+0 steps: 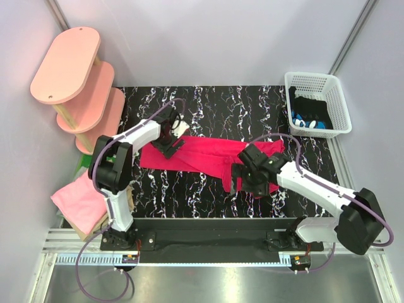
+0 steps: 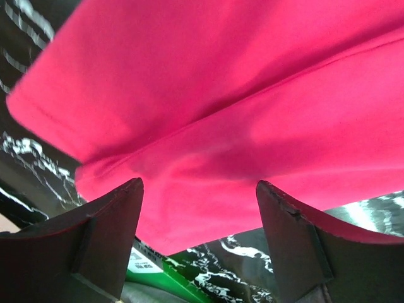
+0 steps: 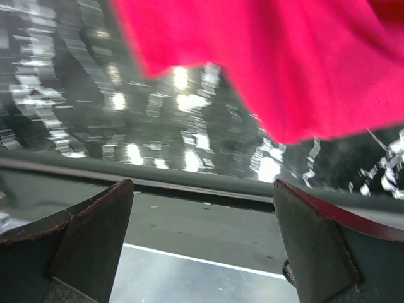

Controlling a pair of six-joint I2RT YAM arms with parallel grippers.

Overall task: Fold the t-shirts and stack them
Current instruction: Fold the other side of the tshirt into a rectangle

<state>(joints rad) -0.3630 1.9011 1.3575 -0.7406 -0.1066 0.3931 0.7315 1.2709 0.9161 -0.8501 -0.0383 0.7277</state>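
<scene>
A white basket (image 1: 317,104) holding dark and blue items sits at the far right corner of the table (image 1: 208,202). Pink oval shelves (image 1: 71,69) stand off its left edge, with a light pink t-shirt (image 1: 77,197) below them. The crimson t-shirt (image 1: 205,158) lies stretched across mid-table. Only the left wrist view shows a green labelled packet (image 2: 158,268) at the cloth's edge. The left end effector (image 1: 170,146) hovers spread over the shirt's left end. The right end effector (image 1: 238,182), also spread and empty, hangs at its near right hem.

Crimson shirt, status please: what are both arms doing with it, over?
Left end effector open, over crimson shirt's left end. Right end effector open, at its right end. Shirt flat on table, ungrasped. Nothing blocking.
</scene>
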